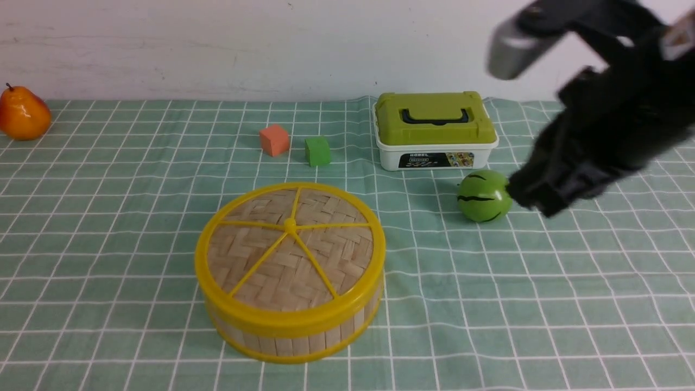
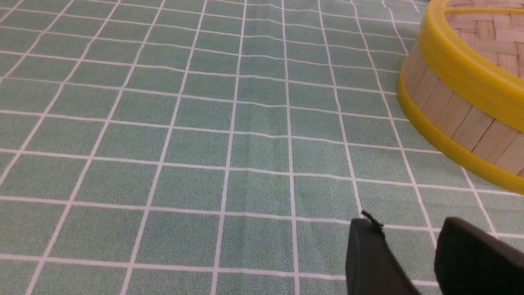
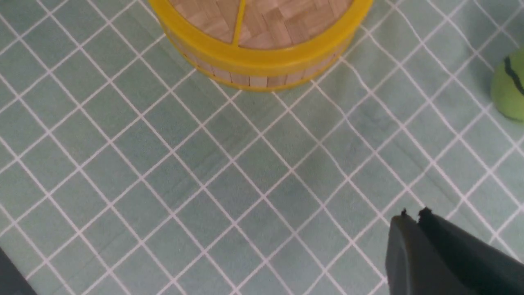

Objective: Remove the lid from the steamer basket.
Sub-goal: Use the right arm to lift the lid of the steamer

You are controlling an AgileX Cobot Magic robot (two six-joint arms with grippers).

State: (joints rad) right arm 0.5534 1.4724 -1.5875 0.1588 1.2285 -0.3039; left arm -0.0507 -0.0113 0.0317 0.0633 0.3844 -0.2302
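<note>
Yellow-rimmed woven bamboo lid (image 1: 326, 260) covers the round bamboo-slat steamer basket (image 1: 304, 344) — right jaws (image 3: 413, 215) closed, left (image 2: 403, 223) parted.

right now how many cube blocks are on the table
2: the orange block, and the green block just to its right, both left of the lidded box. Others may be hidden behind the arm.

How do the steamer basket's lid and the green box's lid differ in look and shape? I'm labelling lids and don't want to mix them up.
The steamer lid is round; the box lid is roughly rectangular.
The steamer lid is woven bamboo with yellow spokes; the box lid is plain green.
The steamer lid has a small centre knob; the box lid has a black handle.
Both are on.
</note>
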